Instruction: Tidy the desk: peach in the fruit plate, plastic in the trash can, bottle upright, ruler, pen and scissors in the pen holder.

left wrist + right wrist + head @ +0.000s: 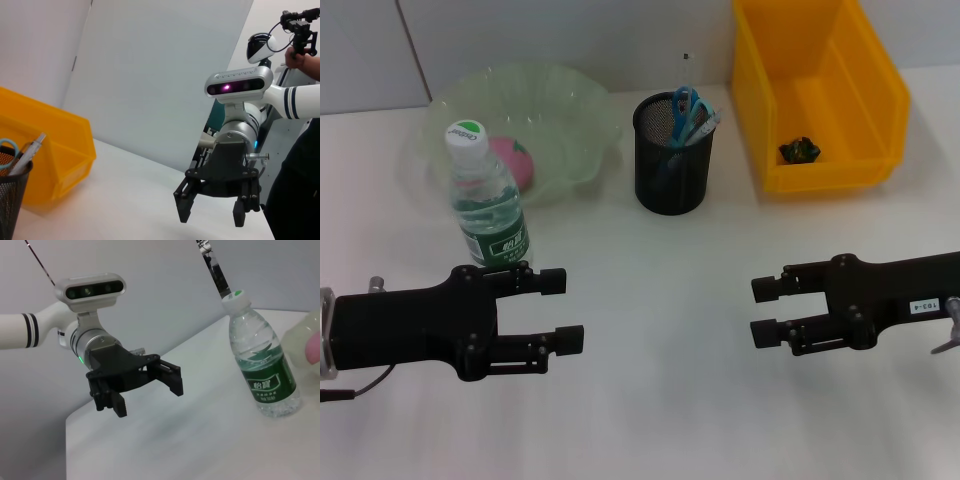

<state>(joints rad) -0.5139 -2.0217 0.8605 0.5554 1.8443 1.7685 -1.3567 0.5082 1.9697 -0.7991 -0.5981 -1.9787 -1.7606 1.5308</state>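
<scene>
Two black grippers, left (572, 311) and right (762, 311), hover w/ fingers apart, holding nothing, low over white bench (650, 400). Small clear plastic bottle (488, 200) upright just beyond left gripper, beside pale green wavy plate (580, 110) holding pink peach (515, 160). Risk: any left-arm swing forward prob. clips bottle, toppling it.

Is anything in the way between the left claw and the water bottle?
No. The left claw is open, right in front of the upright bottle, with only bare desk between them. The bowl with the peach sits behind the bottle.
</scene>
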